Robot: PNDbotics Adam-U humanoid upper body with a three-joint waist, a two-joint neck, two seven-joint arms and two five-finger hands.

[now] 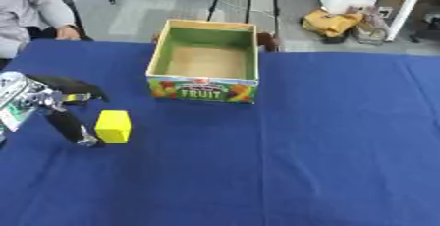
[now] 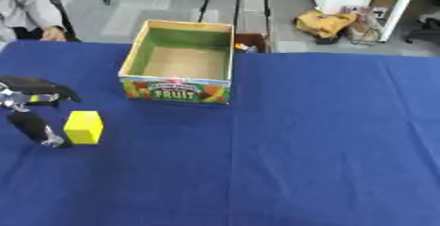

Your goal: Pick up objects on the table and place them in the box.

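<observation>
A yellow block [image 1: 113, 126] stands upright on the blue table, left of centre and in front of the box. An open cardboard fruit box [image 1: 206, 61] with a green inside sits at the back centre, and I see nothing in it. My left hand [image 1: 60, 103] comes in from the left edge, spread open beside the block. One long finger [image 1: 71, 127] hangs above the cloth just left of the block. The other fingers hover above and left of the block. No right hand shows in either view.
The blue tablecloth [image 1: 301, 161] covers the whole table, with wide bare cloth to the right and front. A person sits at the far left edge behind the table. Beyond the far edge are tripod legs and a yellow bag [image 1: 331, 22] on the floor.
</observation>
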